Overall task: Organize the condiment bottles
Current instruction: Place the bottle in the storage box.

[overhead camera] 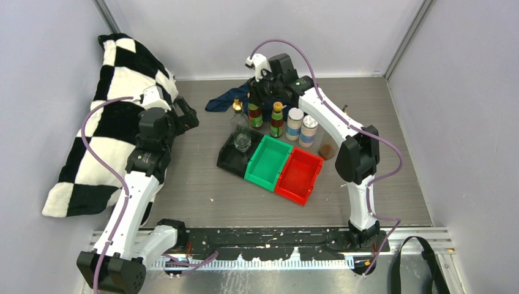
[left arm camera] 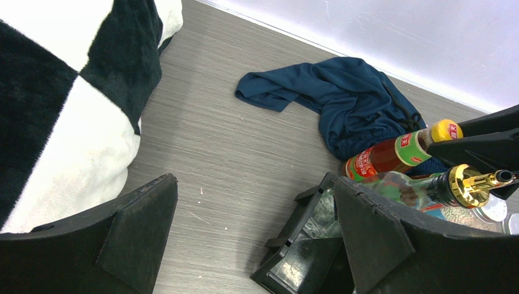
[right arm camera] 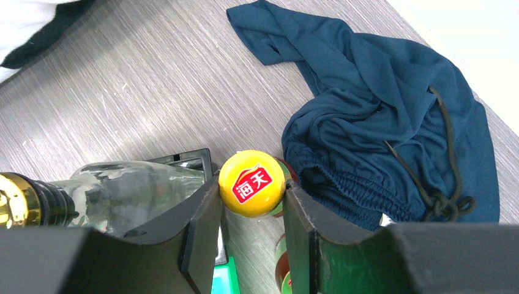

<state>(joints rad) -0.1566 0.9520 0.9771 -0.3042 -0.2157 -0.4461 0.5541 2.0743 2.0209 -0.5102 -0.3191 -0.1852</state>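
My right gripper [right arm camera: 252,190] is shut on the yellow cap [right arm camera: 254,184] of a dark condiment bottle [overhead camera: 255,115] standing at the back of the table, behind the bins. A clear glass bottle [overhead camera: 241,136] with a gold pourer [left arm camera: 471,184] stands in the black bin [overhead camera: 229,160], just left of the gripped one. A second yellow-capped dark bottle [overhead camera: 277,120] and two white-capped jars [overhead camera: 295,124] [overhead camera: 309,130] line up to the right. My left gripper [overhead camera: 185,116] hangs open and holds nothing, left of the bins.
Green bin [overhead camera: 268,162] and red bin [overhead camera: 300,174] sit beside the black one. A blue cloth [right arm camera: 379,122] lies bunched behind the bottles. A black-and-white checkered blanket [overhead camera: 116,122] covers the left side. A small brown object [overhead camera: 327,150] lies right of the jars.
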